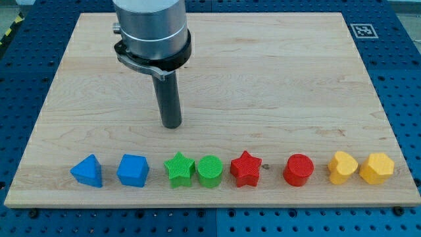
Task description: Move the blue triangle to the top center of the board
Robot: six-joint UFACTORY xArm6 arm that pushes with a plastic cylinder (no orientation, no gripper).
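The blue triangle (87, 171) lies at the view's bottom left, the first in a row of blocks along the board's bottom edge. My tip (172, 124) rests on the wooden board (263, 79), above the row and to the upper right of the triangle, well apart from it. It stands roughly above the green star (179, 170), touching no block. The arm's grey body covers part of the board's top left.
To the right of the triangle the row runs: blue cube-like block (133, 171), green star, green cylinder (210, 172), red star (246, 169), red cylinder (298, 170), yellow heart-like block (342, 167), yellow hexagon (377, 168). A fiducial tag (361, 30) sits at the top right corner.
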